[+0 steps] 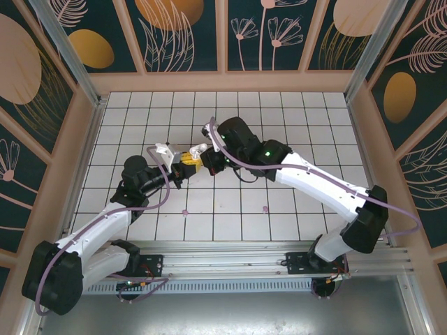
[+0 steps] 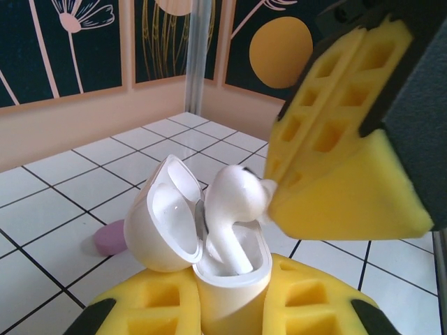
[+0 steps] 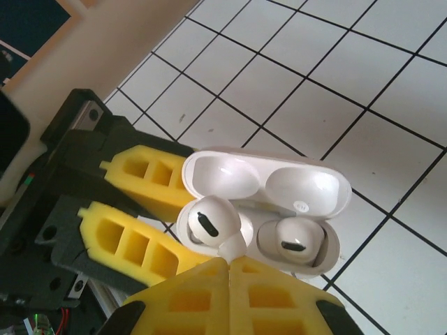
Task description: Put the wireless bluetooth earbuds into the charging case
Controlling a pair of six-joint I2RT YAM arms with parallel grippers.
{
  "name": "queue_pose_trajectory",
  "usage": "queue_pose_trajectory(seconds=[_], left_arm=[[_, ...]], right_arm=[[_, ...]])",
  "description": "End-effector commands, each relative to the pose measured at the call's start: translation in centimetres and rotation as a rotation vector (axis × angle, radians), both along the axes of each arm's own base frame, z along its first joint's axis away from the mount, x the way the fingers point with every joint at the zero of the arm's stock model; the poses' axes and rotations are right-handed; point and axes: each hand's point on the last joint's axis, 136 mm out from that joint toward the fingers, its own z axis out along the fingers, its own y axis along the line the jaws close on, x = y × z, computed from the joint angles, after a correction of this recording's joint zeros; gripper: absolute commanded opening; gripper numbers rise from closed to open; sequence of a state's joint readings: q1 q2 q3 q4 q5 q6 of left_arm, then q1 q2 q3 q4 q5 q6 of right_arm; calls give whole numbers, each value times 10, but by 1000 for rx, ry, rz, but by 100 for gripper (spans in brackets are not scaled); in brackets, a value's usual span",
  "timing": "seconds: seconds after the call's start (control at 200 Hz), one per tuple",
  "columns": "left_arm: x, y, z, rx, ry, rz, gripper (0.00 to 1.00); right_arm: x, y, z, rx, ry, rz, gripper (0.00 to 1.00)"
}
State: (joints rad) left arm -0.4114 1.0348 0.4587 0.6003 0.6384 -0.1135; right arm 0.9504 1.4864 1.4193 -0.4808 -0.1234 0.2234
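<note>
The white charging case (image 2: 230, 279) stands lid-open between the yellow pads of my left gripper (image 2: 234, 310), which is shut on its body. Its lid (image 3: 269, 178) tilts back. One earbud (image 3: 293, 241) sits seated in the right-hand socket. My right gripper (image 3: 229, 269) is shut against the tip of the other earbud (image 3: 209, 222), whose stem reaches down into the left-hand socket while its head stays above the rim. In the top view the left gripper (image 1: 183, 167) and right gripper (image 1: 204, 162) meet above the middle of the tiled table.
A small pink object (image 2: 108, 239) lies on the white tiles just behind the case. Two tiny pink specks (image 1: 185, 211) (image 1: 265, 207) sit on the near tiles. Wooden walls (image 1: 223, 82) enclose the table.
</note>
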Motion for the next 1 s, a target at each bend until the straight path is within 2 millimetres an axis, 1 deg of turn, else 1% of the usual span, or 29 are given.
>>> queue_pose_trajectory(seconds=[0.0, 0.12, 0.275, 0.435, 0.581, 0.701, 0.876, 0.996], left_arm=[[-1, -3, 18, -32, -56, -15, 0], [0, -3, 19, -39, -57, -12, 0], [0, -4, 23, -43, -62, -19, 0], [-1, -5, 22, -43, -63, -26, 0], [-3, -4, 22, -45, -67, -30, 0], [-5, -5, 23, -47, -71, -38, 0], [-8, -7, 24, -47, -80, -63, 0], [-10, -8, 20, -36, -74, -71, 0]], right_arm=[[-5, 1, 20, 79, -58, 13, 3], [-12, 4, 18, 94, -55, 50, 4], [-19, 3, 12, 86, -76, 96, 5], [-23, 2, 12, 77, -124, 139, 4], [-21, -3, 8, 43, -152, 135, 6], [-14, -8, 6, 7, -163, 99, 8], [-10, -8, 12, -8, -180, 92, 8], [-10, -7, 16, -34, -196, 109, 8]])
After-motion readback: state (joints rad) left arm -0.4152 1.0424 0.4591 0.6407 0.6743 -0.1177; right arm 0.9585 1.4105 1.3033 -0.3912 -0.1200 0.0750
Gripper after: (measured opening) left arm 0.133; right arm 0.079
